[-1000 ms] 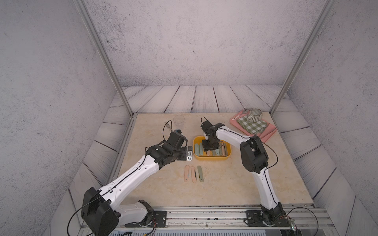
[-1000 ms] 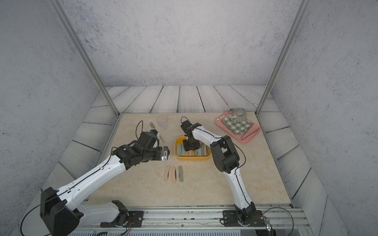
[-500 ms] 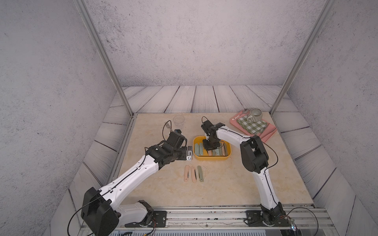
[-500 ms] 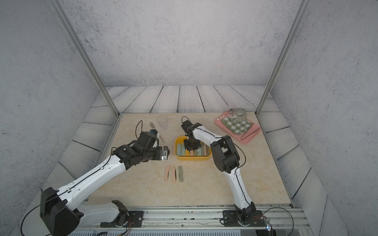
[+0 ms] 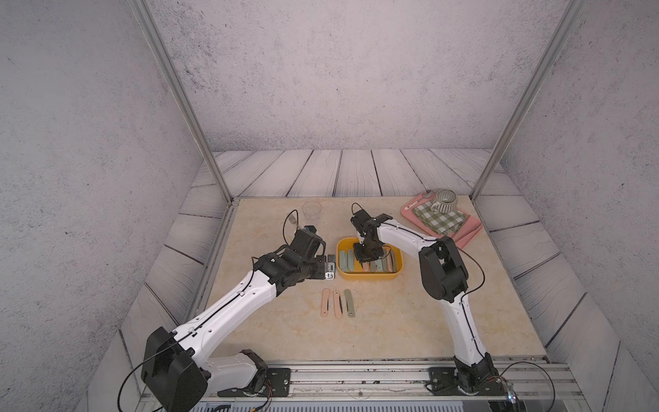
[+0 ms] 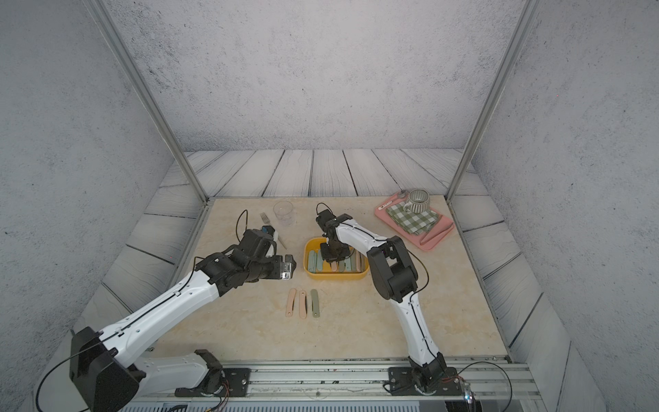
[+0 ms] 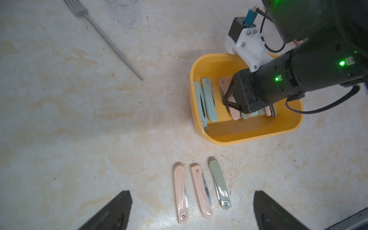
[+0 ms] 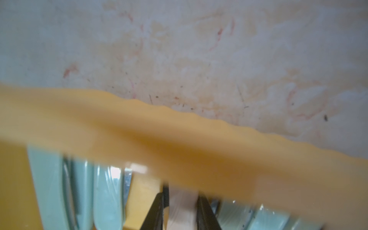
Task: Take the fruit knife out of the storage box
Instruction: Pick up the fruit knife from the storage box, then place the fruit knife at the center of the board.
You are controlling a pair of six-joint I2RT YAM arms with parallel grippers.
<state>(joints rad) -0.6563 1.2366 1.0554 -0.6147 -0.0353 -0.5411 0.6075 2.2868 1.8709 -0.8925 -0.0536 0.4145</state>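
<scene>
Right claw (image 5: 369,254) dips into the yellow storage box (image 5: 367,278); left claw (image 5: 330,269) hovers just beside it

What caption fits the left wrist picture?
Right pincer grips a pink knife in the yellow box; three knives lie out on the table.

Right wrist view: storage box (image 8: 139,127) rim smeared. Pink knife (image 8: 182,215) inside it, between the right gripper (image 8: 182,192) fingers, is blurred and cut off at the edge. In both top views that gripper partly hides neighbouring knives (image 5: 383,264) inside the box.
</scene>
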